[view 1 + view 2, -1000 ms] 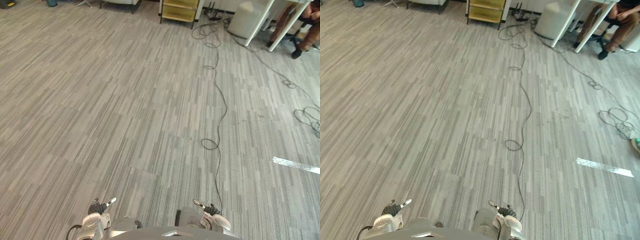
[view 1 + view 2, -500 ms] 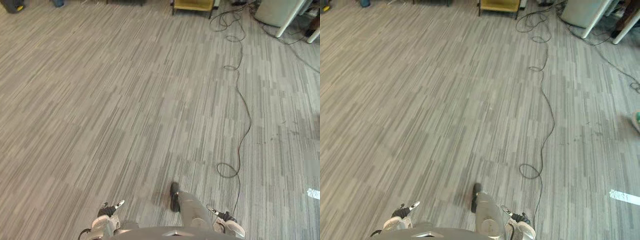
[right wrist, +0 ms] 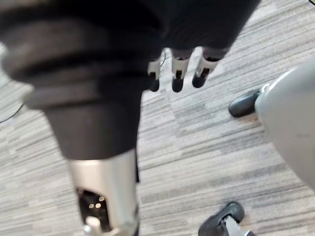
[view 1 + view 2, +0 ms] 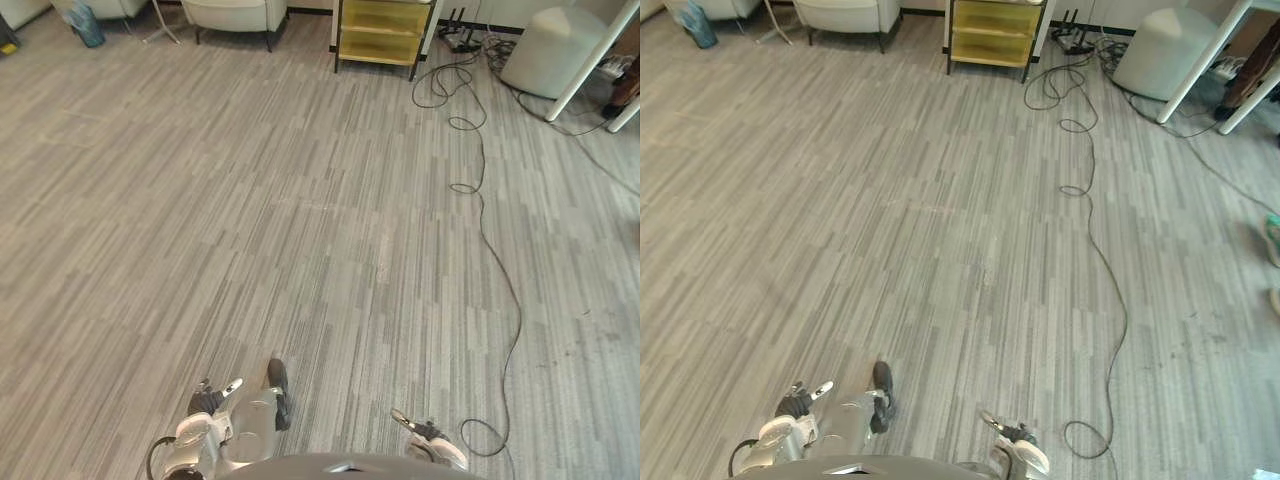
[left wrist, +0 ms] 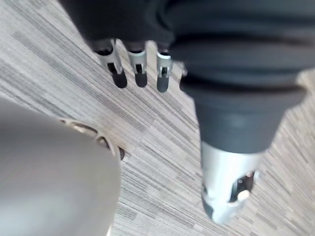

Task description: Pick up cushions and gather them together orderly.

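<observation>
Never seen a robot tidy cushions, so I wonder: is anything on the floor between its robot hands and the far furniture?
A loose black cable is. The left robot hand and right robot hand hang low, open and holding nothing, and grey carpet with the cable on it runs from them to the armchair and yellow shelf unit at the far end.

We see the grey striped floor [image 4: 300, 180] under even, fairly bright light, and no hard-edged shadow crosses it. Beneath the armchair [image 4: 228, 12] and the yellow cabinet [image 4: 385, 30] we find only short, soft shadows close to their feet, so the light comes from above. The floor turns slightly paler toward the far side, without strong glare. In the wrist views, the dark ribbed covers of the left hand [image 5: 137, 59] and the right hand [image 3: 177, 73] read almost black, while we see a mild sheen on the silver thumbs.
</observation>
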You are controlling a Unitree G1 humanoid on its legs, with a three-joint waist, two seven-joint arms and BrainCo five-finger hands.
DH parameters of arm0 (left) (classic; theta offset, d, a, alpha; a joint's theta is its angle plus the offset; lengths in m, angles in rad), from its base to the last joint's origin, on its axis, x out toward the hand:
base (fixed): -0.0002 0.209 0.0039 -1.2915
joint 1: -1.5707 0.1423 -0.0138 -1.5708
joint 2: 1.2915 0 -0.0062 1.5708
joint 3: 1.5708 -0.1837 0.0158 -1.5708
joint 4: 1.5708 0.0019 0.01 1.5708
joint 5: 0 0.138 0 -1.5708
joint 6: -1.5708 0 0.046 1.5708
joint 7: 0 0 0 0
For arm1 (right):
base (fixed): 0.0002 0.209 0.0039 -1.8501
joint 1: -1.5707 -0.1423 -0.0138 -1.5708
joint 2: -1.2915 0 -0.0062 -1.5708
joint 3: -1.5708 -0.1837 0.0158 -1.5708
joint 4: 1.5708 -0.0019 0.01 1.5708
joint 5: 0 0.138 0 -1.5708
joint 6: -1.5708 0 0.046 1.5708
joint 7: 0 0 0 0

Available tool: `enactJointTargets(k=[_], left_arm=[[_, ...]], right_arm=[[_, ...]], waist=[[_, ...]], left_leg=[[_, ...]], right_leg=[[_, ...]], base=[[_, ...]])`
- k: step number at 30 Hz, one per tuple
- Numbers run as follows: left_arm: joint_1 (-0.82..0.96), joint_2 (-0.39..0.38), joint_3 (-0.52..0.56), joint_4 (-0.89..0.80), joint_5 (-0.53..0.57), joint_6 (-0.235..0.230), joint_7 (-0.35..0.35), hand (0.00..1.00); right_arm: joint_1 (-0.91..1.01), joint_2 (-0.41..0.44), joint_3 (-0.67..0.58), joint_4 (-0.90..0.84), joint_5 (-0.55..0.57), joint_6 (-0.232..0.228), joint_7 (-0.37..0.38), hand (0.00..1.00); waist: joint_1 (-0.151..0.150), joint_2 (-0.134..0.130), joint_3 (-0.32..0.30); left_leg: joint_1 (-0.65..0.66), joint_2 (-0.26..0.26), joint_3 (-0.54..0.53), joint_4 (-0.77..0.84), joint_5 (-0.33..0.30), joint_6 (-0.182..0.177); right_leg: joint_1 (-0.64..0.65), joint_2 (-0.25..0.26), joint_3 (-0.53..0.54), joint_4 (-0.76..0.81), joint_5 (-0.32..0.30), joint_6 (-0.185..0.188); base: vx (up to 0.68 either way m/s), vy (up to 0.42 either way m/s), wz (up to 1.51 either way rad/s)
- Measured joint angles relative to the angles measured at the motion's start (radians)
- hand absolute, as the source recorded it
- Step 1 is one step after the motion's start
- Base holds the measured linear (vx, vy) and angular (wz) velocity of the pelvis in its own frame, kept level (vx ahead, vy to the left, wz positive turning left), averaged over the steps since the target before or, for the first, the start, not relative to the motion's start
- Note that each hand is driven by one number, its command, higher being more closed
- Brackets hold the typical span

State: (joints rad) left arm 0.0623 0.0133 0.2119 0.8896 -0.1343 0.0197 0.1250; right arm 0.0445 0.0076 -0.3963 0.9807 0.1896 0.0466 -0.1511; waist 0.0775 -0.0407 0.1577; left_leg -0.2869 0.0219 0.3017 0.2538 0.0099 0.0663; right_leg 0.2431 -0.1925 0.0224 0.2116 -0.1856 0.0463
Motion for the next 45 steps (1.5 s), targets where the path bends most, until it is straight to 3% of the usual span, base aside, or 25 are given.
enactJointTargets(k=[2, 3, 4, 5, 6, 8, 10, 12, 15, 18, 19, 21, 22, 24, 25, 26, 29, 31, 32, 36, 38, 39, 41, 43, 45], left_arm=[[-0.009, 0.018, -0.026, 0.024, 0.001, 0.001, 0.001, 0.0], [-0.012, 0.03, -0.045, 0.046, 0.001, 0.006, 0.001, 0.0], [-0.012, 0.038, -0.06, 0.052, 0.002, 0.009, 0.002, 0.0], [-0.009, 0.047, -0.086, 0.068, 0.002, 0.016, 0.003, 0.0], [-0.006, 0.054, -0.11, 0.078, 0.002, 0.025, 0.003, 0.0], [-0.008, 0.061, -0.133, 0.09, 0.002, 0.027, 0.002, 0.0], [-0.014, 0.062, -0.154, 0.104, 0.002, 0.027, 0.001, 0.0], [-0.017, 0.057, -0.148, 0.104, 0.004, 0.027, 0.001, 0.0], [-0.016, 0.046, -0.103, 0.104, 0.02, 0.026, 0.001, 0.0], [-0.004, 0.029, -0.051, 0.104, 0.021, 0.026, 0.001, 0.0], [0.002, 0.016, -0.043, 0.104, 0.022, 0.026, 0.0, 0.0], [0.02, -0.003, -0.017, 0.102, 0.028, 0.025, -0.007, 0.0], [0.011, -0.02, -0.016, 0.097, 0.029, 0.026, -0.007, 0.0], [-0.001, -0.033, -0.014, 0.087, 0.029, 0.025, -0.01, 0.0], [-0.001, -0.033, -0.016, 0.081, 0.028, 0.024, -0.014, 0.0], [-0.001, -0.031, -0.018, 0.078, 0.028, 0.023, -0.017, 0.0], [-0.004, -0.025, -0.03, 0.057, 0.026, 0.015, -0.023, 0.0], [-0.008, -0.019, -0.04, 0.049, 0.024, 0.013, -0.023, 0.0], [-0.012, -0.015, -0.054, 0.041, 0.022, 0.012, -0.023, 0.0], [-0.01, -0.019, -0.066, 0.043, 0.02, 0.013, -0.023, 0.0], [-0.016, -0.008, -0.065, 0.04, 0.019, 0.011, -0.024, 0.0], [-0.016, 0.007, -0.065, 0.04, 0.019, 0.011, -0.024, 0.0], [-0.016, 0.026, -0.065, 0.046, 0.019, 0.016, -0.023, 0.0], [-0.016, 0.028, -0.065, 0.05, 0.019, 0.018, -0.021, 0.0], [-0.015, 0.027, -0.066, 0.063, 0.018, 0.019, -0.021, 0.0]], right_arm=[[0.0, -0.005, -0.002, 0.029, -0.001, 0.001, 0.001, 0.0], [0.0, -0.006, 0.002, 0.039, -0.001, 0.001, 0.006, 0.0], [0.002, -0.009, 0.003, 0.041, -0.001, 0.0, 0.012, 0.0], [0.002, -0.02, 0.007, 0.037, -0.002, -0.002, 0.017, 0.0], [0.002, -0.029, 0.015, 0.034, -0.002, -0.002, 0.017, 0.0], [0.001, -0.029, 0.011, 0.025, -0.003, -0.003, 0.018, 0.0], [0.0, -0.029, -0.007, 0.021, -0.001, -0.007, 0.018, 0.0], [-0.001, -0.032, -0.019, 0.02, 0.0, -0.008, 0.018, 0.0], [0.001, -0.037, -0.049, 0.019, 0.0, -0.002, 0.018, 0.0], [0.028, -0.037, -0.06, 0.017, 0.0, 0.001, 0.018, 0.0], [0.037, -0.046, -0.06, 0.017, -0.001, 0.002, 0.018, 0.0], [0.05, -0.056, -0.06, 0.021, -0.005, 0.006, 0.018, 0.0], [0.059, -0.064, -0.068, 0.016, -0.015, 0.006, 0.018, 0.0], [0.059, -0.082, -0.055, 0.009, -0.02, 0.006, 0.016, 0.0], [0.06, -0.094, -0.041, 0.016, -0.021, 0.006, 0.014, 0.0], [0.06, -0.097, -0.035, 0.018, -0.022, 0.006, 0.01, 0.0], [0.046, -0.095, -0.037, 0.02, -0.018, 0.006, 0.01, 0.0], [0.032, -0.094, -0.041, 0.024, -0.017, 0.006, 0.01, 0.0], [0.02, -0.087, -0.059, 0.022, -0.016, 0.005, 0.009, 0.0], [0.029, -0.082, -0.06, 0.018, -0.016, 0.005, 0.009, 0.0], [0.031, -0.071, -0.058, 0.02, -0.017, 0.005, 0.008, 0.0], [0.028, -0.045, -0.051, 0.019, -0.017, 0.005, 0.01, 0.0], [0.035, -0.016, -0.048, 0.019, -0.018, 0.006, 0.01, 0.0], [0.042, -0.009, -0.05, 0.021, -0.018, 0.007, 0.011, 0.0], [0.037, -0.012, -0.055, 0.015, -0.019, 0.006, 0.013, 0.0]], waist=[[-0.001, -0.016, -0.002], [-0.006, -0.017, 0.0], [-0.013, -0.015, 0.001], [-0.03, -0.005, 0.006], [-0.044, 0.004, 0.006], [-0.043, 0.007, 0.009], [-0.052, 0.01, 0.01], [-0.061, 0.015, 0.015], [-0.071, 0.016, 0.042], [-0.08, 0.025, 0.043], [-0.086, 0.051, 0.038], [-0.083, 0.083, 0.021], [-0.083, 0.1, 0.026], [-0.08, 0.12, 0.045], [-0.072, 0.135, 0.052], [-0.068, 0.132, 0.054], [-0.05, 0.123, 0.056], [-0.042, 0.12, 0.057], [-0.039, 0.109, 0.064], [-0.027, 0.124, 0.056], [-0.012, 0.098, 0.046], [-0.005, 0.05, 0.029], [-0.007, 0.01, 0.01], [0.004, -0.001, 0.001], [0.007, 0.013, 0.003]], left_leg=[[0.056, -0.024, 0.017, 0.059, -0.101, 0.018], [0.117, -0.031, 0.033, 0.062, -0.14, 0.017], [0.152, -0.035, 0.036, 0.059, -0.153, 0.02], [0.232, -0.049, 0.036, 0.026, -0.175, 0.018], [0.322, -0.058, 0.042, -0.039, -0.178, 0.016], [0.42, -0.066, 0.043, -0.112, -0.176, 0.012], [0.477, -0.066, 0.026, -0.141, -0.179, 0.005], [0.512, -0.066, -0.004, -0.157, -0.2, -0.017], [0.587, -0.07, -0.056, -0.192, -0.265, -0.027], [0.641, -0.046, -0.107, -0.143, -0.371, -0.057], [0.653, -0.015, -0.115, -0.123, -0.395, -0.075], [0.625, 0.047, -0.143, 0.012, -0.396, -0.119], [0.547, 0.079, -0.167, 0.193, -0.349, -0.154], [0.345, 0.148, -0.208, 0.641, -0.142, -0.21], [0.288, 0.209, -0.151, 0.801, -0.158, -0.179], [0.268, 0.224, -0.125, 0.837, -0.168, -0.164], [0.162, 0.229, -0.055, 0.786, -0.21, -0.13], [0.11, 0.207, -0.04, 0.627, -0.237, -0.129], [0.093, 0.151, -0.029, 0.363, -0.233, -0.13], [0.09, 0.058, -0.164, -0.15, -0.09, -0.163], [0.109, 0.033, -0.164, -0.131, 0.049, -0.121], [0.115, -0.001, -0.149, -0.124, 0.054, -0.095], [0.127, -0.038, -0.134, -0.107, 0.027, -0.055], [0.17, -0.062, -0.102, -0.122, -0.006, -0.028], [0.222, -0.065, -0.075, -0.141, -0.029, -0.018]], right_leg=[[-0.085, -0.018, 0.062, 0.286, 0.062, 0.119], [-0.171, -0.014, 0.11, 0.529, 0.139, 0.205], [-0.214, -0.013, 0.114, 0.645, 0.162, 0.238], [-0.288, -0.03, 0.052, 0.805, 0.161, 0.223], [-0.351, -0.051, -0.045, 0.873, 0.122, 0.157], [-0.407, -0.044, -0.139, 0.842, 0.03, 0.093], [-0.451, -0.017, -0.248, 0.653, -0.044, 0.06], [-0.492, 0.048, -0.26, 0.354, -0.016, 0.015], [-0.511, 0.089, -0.206, -0.101, 0.203, 0.025], [-0.536, 0.072, -0.197, -0.047, 0.248, -0.005], [-0.544, 0.092, -0.211, 0.004, 0.275, -0.028], [-0.539, 0.133, -0.213, 0.065, 0.3, -0.056], [-0.515, 0.15, -0.229, 0.07, 0.265, -0.065], [-0.429, 0.186, -0.223, 0.037, 0.205, -0.083], [-0.348, 0.213, -0.212, 0.001, 0.186, -0.099], [-0.31, 0.216, -0.2, -0.02, 0.175, -0.105], [-0.174, 0.212, -0.151, -0.12, 0.16, -0.099], [-0.126, 0.198, -0.142, -0.162, 0.163, -0.078], [-0.08, 0.166, -0.14, -0.188, 0.146, -0.055], [-0.022, 0.142, -0.139, -0.201, 0.075, 0.004], [0.006, 0.118, -0.11, -0.178, 0.014, 0.02], [-0.001, 0.081, -0.089, -0.142, -0.019, 0.014], [-0.016, 0.043, -0.072, -0.087, -0.018, 0.013], [-0.063, 0.015, -0.021, 0.035, -0.015, 0.015], [-0.147, 0.008, 0.025, 0.235, 0.014, 0.054]], base=[[0.59, 0.232, -0.07], [0.42, 0.163, -0.18], [0.49, 0.194, -0.17], [0.46, 0.177, -0.14], [0.45, 0.173, -0.17], [0.44, 0.105, -0.13], [0.44, 0.009, 0.16], [0.37, -0.056, 0.41], [0.4, -0.145, 0.53], [0.42, -0.239, 0.47], [0.68, -0.387, 0.48], [0.61, -0.37, 0.21], [0.57, -0.423, -0.02], [0.67, -0.41, -0.22], [0.55, -0.253, -0.45], [0.52, -0.212, -0.49], [0.48, -0.154, -0.46], [0.42, -0.009, -0.24], [0.41, 0.051, -0.05], [0.41, 0.137, 0.05], [0.51, 0.251, -0.25], [0.42, 0.167, -0.31], [0.41, 0.137, -0.18], [0.39, 0.166, -0.34], [0.28, 0.133, -0.44]])
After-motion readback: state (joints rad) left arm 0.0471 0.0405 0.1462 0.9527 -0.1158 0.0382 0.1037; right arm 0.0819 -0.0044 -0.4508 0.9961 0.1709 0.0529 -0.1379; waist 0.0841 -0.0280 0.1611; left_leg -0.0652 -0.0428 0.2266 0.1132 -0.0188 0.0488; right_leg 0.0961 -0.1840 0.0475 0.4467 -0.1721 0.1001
